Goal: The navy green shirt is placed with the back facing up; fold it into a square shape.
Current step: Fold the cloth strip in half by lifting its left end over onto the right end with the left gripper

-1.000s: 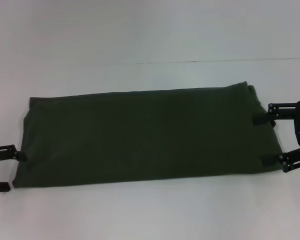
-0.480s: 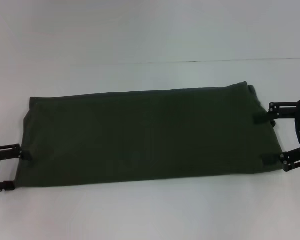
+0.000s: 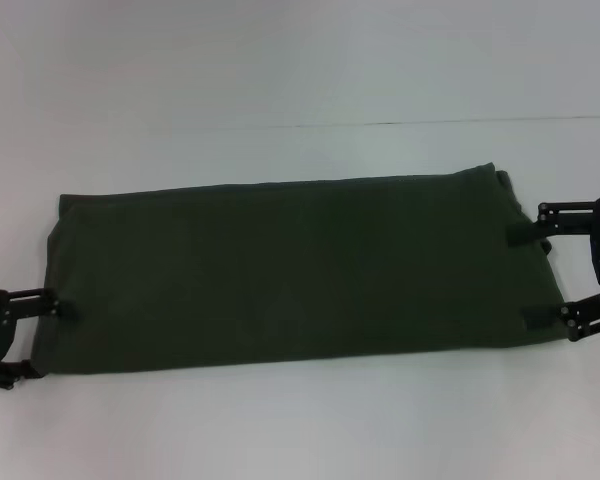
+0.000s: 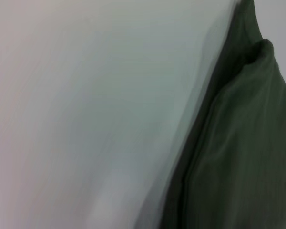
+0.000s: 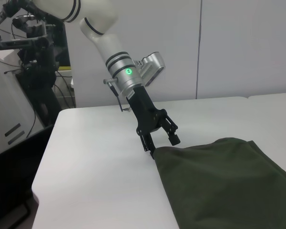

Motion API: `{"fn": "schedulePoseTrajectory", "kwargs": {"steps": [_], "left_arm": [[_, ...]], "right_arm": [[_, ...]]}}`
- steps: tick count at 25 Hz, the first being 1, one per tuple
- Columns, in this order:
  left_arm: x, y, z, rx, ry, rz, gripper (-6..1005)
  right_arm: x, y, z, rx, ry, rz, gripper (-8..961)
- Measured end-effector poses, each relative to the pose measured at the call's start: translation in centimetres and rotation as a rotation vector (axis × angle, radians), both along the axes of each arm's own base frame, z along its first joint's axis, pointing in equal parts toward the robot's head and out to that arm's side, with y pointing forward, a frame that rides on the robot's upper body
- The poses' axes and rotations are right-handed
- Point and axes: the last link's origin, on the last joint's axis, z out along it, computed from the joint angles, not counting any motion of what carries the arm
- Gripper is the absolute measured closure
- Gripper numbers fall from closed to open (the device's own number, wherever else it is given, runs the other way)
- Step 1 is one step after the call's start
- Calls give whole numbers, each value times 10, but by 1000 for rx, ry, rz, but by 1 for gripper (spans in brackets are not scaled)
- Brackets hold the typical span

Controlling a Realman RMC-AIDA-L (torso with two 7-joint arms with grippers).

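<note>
White desk (image 3: 300,70) fills my head view; a pale wall stands behind it in the right wrist view. Shirt (image 3: 290,270) lies flat across the middle of the desk as a long dark green band, plain side up, running from my left to my right.

Left claw (image 3: 35,335) sits at the shirt's left end near the front corner. Its fingers are spread wide; the upper finger (image 3: 52,305) lies on the cloth edge, the lower one at the corner. From the right wrist view the left claw (image 5: 161,138) comes down at a slant, tips touching the cloth's edge. Left wrist view shows only folded hem on desk.

Right claw (image 3: 540,280) is at the shirt's right end, fingers wide apart, both tips hovering well above the cloth.
</note>
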Motion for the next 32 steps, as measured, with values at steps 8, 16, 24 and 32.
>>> {"fn": "schedulePoseTrajectory", "kwargs": {"steps": [8,16,24,32], "left_arm": [[3,3,-3,3,-4,-7,33],[11,9,-9,24,-31,-19,33],[10,7,-11,23,-34,-15,91],[8,6,-11,28,-32,-5,222]], "right_arm": [[0,0,1,0,-1,2,8],[-1,0,3,8,5,5,8],[-2,-1,4,3,17,7,8],[-1,-2,6,6,19,5,9]]}}
